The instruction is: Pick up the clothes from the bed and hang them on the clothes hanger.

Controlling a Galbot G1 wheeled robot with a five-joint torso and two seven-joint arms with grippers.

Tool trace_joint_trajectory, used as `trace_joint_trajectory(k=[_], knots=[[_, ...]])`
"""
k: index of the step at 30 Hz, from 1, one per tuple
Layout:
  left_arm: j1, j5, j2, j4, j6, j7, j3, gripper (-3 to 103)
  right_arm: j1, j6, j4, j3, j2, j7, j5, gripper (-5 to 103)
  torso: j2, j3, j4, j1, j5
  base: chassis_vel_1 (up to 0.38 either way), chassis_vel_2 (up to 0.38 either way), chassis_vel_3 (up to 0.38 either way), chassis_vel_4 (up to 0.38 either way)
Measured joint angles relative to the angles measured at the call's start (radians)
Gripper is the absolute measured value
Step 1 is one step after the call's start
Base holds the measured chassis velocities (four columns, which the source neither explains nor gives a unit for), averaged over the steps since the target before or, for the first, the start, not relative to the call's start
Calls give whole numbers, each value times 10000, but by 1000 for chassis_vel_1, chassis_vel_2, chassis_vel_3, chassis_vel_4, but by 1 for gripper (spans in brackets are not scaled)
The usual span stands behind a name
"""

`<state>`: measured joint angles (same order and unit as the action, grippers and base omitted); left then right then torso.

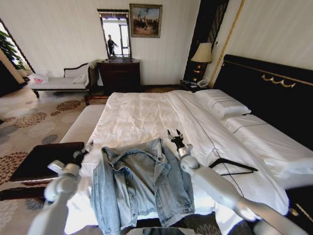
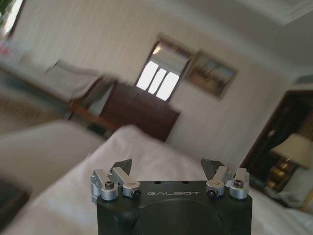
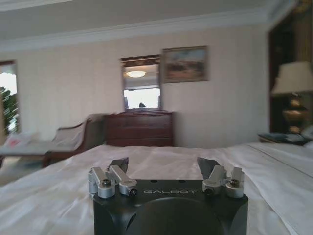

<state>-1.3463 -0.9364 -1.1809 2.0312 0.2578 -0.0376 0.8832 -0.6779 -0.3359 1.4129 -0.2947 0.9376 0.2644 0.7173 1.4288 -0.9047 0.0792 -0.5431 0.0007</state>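
Note:
A light-blue denim jacket, the clothes [image 1: 139, 183], lies spread flat at the foot of the bed [image 1: 146, 117], collar toward the far wall. The black clothes hanger [image 1: 232, 165] rests on the white sheet to the jacket's right. My left gripper [image 1: 84, 151] hovers open just beyond the jacket's left shoulder, and the left wrist view has its fingers [image 2: 122, 166] spread with nothing between them. My right gripper [image 1: 175, 135] hangs open above the jacket's right shoulder near the collar. In the right wrist view its fingers [image 3: 119, 164] are apart and hold nothing.
A dark bench [image 1: 44, 159] stands by the bed's left side. White pillows [image 1: 222, 104] and the black headboard [image 1: 269, 93] lie to the right. A dresser [image 1: 119, 74], a chaise [image 1: 61, 81] and a lamp [image 1: 202, 53] line the far wall.

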Motion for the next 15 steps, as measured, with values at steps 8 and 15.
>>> trace_joint_trajectory(k=[8, 15], knots=[[-626, 948, -70, 2581, 129, -443, 331, 100, 162, 105, 288, -1709, -360, -370, -2131, 100, -3, -4, -3, -5, -8, 0, 0, 0, 0], [-1258, 1396, -543, 2884, 117, -578, 464, 100, 776, 355, -104, -3524, 35, 239, -3218, 100, -2, -3, -5, -3, -9, 0, 0, 0, 0]])
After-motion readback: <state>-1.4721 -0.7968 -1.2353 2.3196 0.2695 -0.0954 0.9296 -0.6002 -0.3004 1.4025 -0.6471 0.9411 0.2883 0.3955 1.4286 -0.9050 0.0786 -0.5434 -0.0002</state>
